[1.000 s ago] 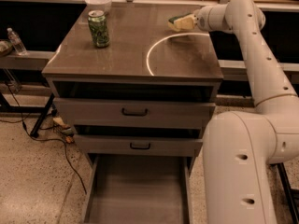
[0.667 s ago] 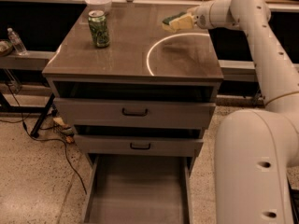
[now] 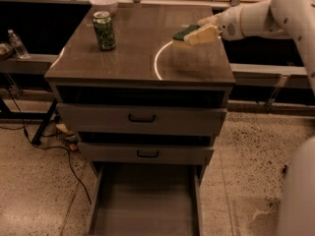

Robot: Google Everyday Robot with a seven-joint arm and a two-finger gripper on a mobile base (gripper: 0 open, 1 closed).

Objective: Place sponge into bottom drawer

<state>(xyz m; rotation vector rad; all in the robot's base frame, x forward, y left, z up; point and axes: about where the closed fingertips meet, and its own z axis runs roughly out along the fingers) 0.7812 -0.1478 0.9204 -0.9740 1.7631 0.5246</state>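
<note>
Holding sponge (image 3: 185, 33), hand (image 3: 201, 35) right of can (image 3: 104, 30)

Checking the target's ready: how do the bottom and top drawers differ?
The bottom drawer is pulled far out, floor showing; the top drawer is nearly shut. The top drawer shows a black handle; the bottom drawer's front is out of frame. Both grey. The gripper holds the sponge above the cabinet top.

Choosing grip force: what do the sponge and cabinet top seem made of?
The sponge, held by the gripper above the cabinet top, right rear: seemingly pale foam, dark green scouring face. That top: glossy brown, perhaps laminate; it mirrors a bright arc.
</note>
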